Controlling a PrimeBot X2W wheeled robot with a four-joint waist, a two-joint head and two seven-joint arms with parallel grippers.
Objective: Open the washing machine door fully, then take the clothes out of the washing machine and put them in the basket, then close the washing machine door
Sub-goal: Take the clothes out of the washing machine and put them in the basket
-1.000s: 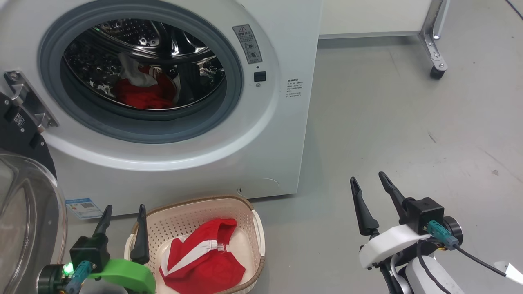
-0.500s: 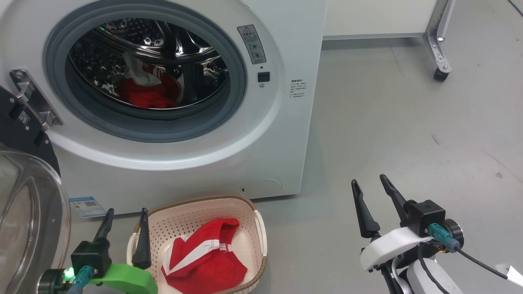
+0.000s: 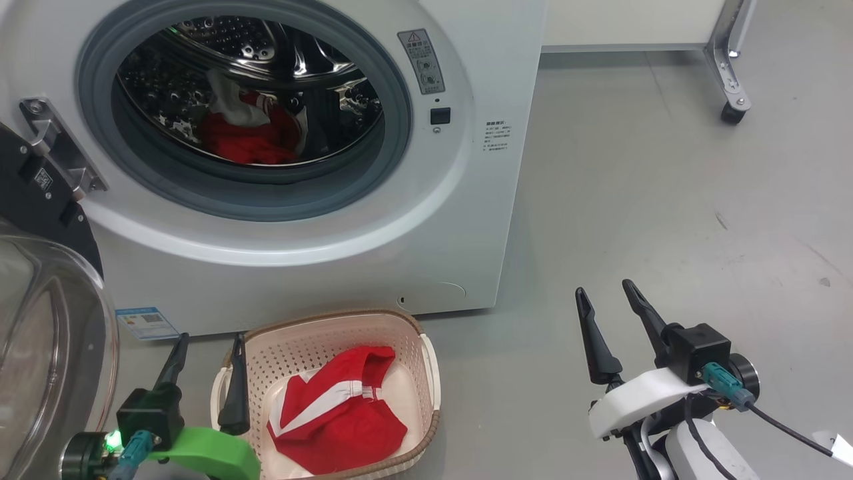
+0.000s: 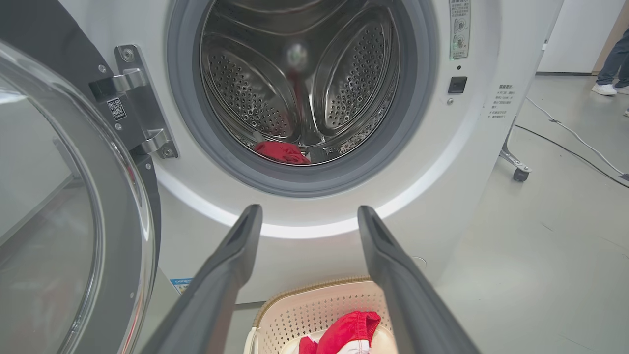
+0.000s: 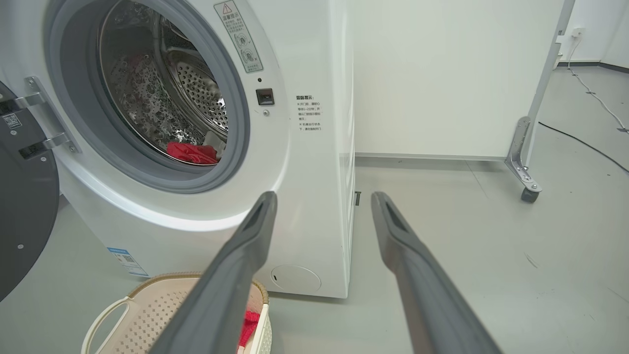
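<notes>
Washing machine door, large and round with a glossy black rim and clear bulging glass bowl, stands swung open at your left; the head view's left edge cuts off much of it. The big white boxy front-loading washing machine has its grey-gasketed drum mouth uncovered. Inside the drum lies 1 bright red soft garment with something whitish on top; you cannot tell whether that is its trim or a separate cloth, and in both wrist views the gasket lip hides most of it. A second red garment with white bands lies in the cream perforated plastic basket with a brown woven-look rim, on the grey floor just in front of the machine. The left jaws stand open and empty beside the basket's left side; 1 dark finger overlaps the white handle, and you cannot judge contact. The right jaws are open and empty too, fingers over bare floor well right of the basket. In the left wrist view a person's shoe shows at the upper right, the leg cut off by the edge.
</notes>
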